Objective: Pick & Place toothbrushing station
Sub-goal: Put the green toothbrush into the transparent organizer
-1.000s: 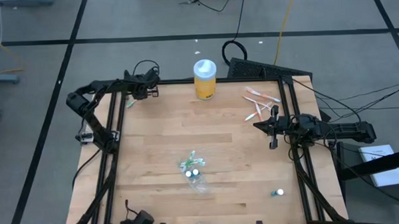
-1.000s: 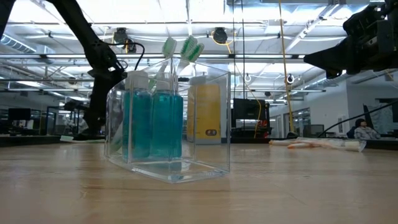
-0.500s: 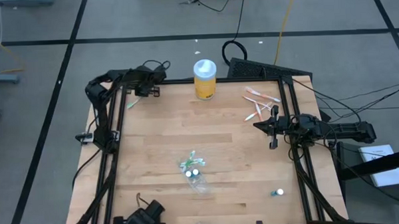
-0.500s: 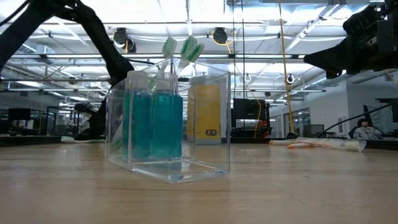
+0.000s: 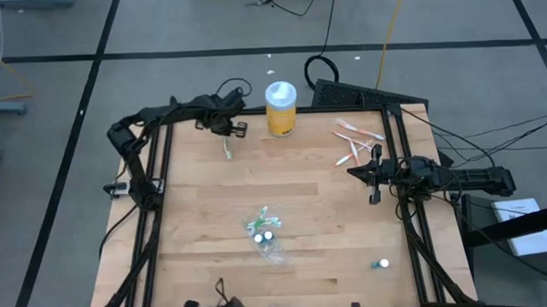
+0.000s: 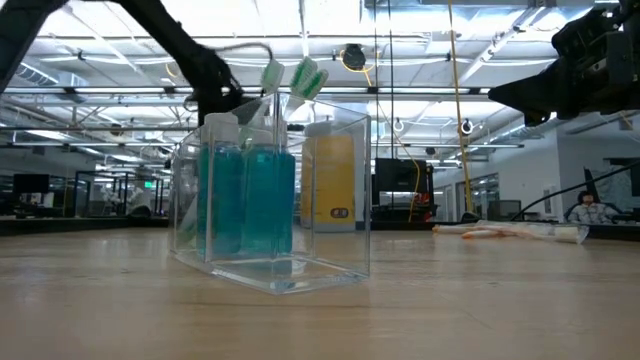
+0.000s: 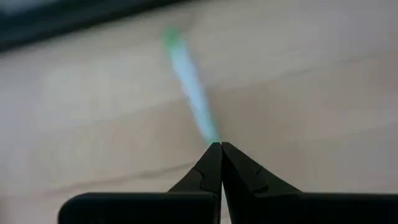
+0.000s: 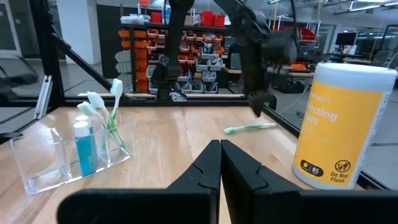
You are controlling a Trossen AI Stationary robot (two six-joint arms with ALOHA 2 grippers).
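Observation:
The toothbrushing station (image 5: 267, 238) is a clear plastic box standing on its base at the table's middle near part. It holds two teal bottles and green toothbrushes, and it also shows in the low view (image 6: 270, 200) and the right wrist view (image 8: 68, 155). My left gripper (image 5: 229, 130) is shut near the far edge, left of the yellow jar, with a green-and-white toothbrush (image 5: 226, 148) at its tips. My right gripper (image 5: 373, 174) is shut and empty above the table's right edge. My left gripper has its shut fingertips at one end of the toothbrush's handle (image 7: 213, 138), and the toothbrush reaches away from them with its green head (image 7: 169, 37) farthest off. In the right wrist view the toothbrush (image 8: 249, 128) lies level. I cannot tell whether it is clear of the table.
A yellow jar with a white lid (image 5: 281, 108) stands at the far edge. Several orange-and-white toothbrushes (image 5: 357, 141) lie at the far right. A small capped bottle (image 5: 382, 264) lies near the right front corner.
My left gripper has gone along the far edge toward the table's right, toward the yellow jar. The green-and-white toothbrush has gone with it from the far left corner and now points toward the near edge.

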